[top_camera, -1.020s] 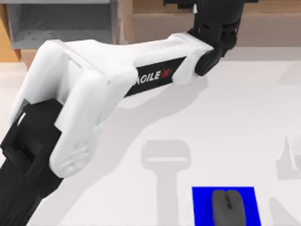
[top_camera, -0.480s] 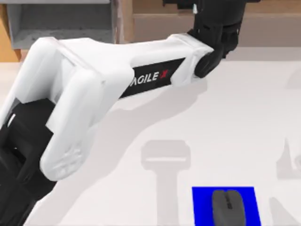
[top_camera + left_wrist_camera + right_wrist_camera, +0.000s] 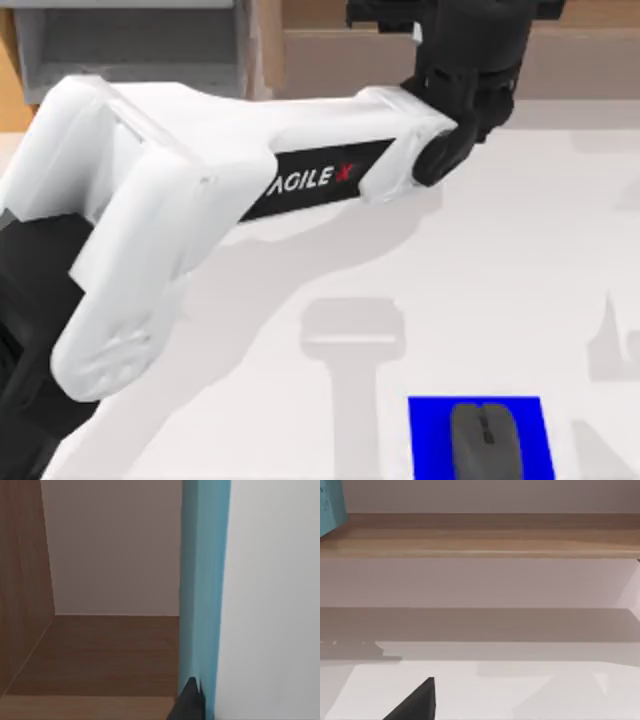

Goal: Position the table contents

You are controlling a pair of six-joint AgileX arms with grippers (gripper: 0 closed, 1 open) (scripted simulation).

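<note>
The dark grey mouse (image 3: 485, 438) lies on a blue mat (image 3: 430, 432) at the table's (image 3: 520, 250) front edge, right of centre. My left arm stretches across to the back, where its gripper (image 3: 470, 45) is over the wooden shelf. In the left wrist view the white item (image 3: 270, 580) with a light-blue edge stands upright right against a dark fingertip (image 3: 187, 702), and the gripper looks shut on it. A corner of that item (image 3: 330, 505) also appears in the right wrist view, above the shelf. One dark finger (image 3: 415, 702) of my right gripper hangs over the table.
A wooden shelf (image 3: 100, 655) with a pale back wall runs along the table's far side. A grey open cabinet (image 3: 130, 50) stands at the back left. The left arm's white links (image 3: 180, 200) cover much of the table's left half.
The left arm's big white links have swung further left and up, and its gripper has shifted slightly toward the front. The mouse and mat have not moved.
</note>
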